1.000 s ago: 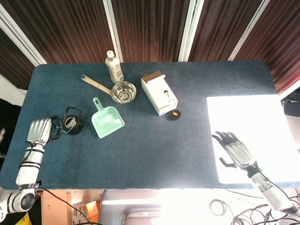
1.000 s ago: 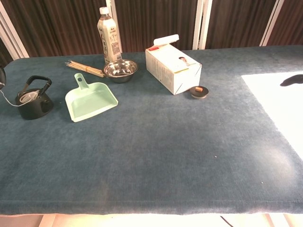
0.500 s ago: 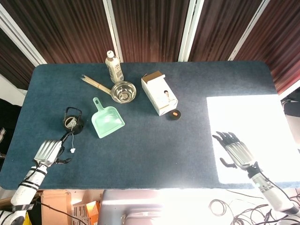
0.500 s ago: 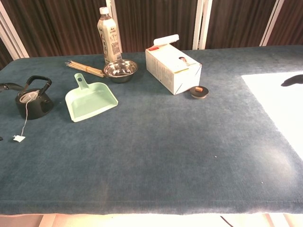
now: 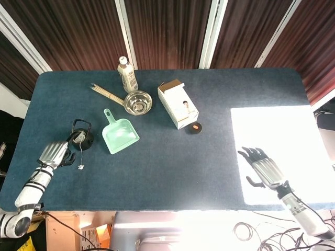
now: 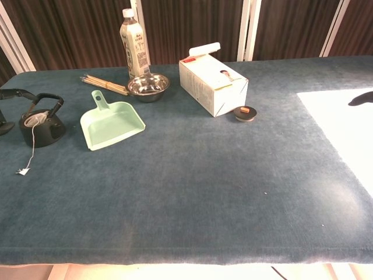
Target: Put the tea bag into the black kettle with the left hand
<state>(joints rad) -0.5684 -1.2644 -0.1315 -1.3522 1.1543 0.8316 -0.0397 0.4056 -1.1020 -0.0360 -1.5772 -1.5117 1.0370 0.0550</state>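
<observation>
Since 0.5 s ago, our left hand [image 5: 54, 153] has come down a little, staying just beside the black kettle [image 5: 79, 137], on its near-left side. Its fingers lie close to the kettle body; we cannot tell whether they hold anything or touch it, as they are dark and small in the head view and only a sliver shows at the chest view's left edge.

We see the tea bag [image 6: 35, 119] sitting in the kettle's open top. Its string [image 6: 32, 146] runs down over the kettle's front, and the paper tag [image 6: 23, 171] lies on the blue table [image 6: 192, 192], just in front of the kettle.

Beside the kettle to the right lies the green dustpan [image 6: 111, 121]. Well apart, our right hand [image 5: 263, 166] hovers over the bright sunlit patch [image 5: 277, 151], fingers spread and holding nothing.
</observation>
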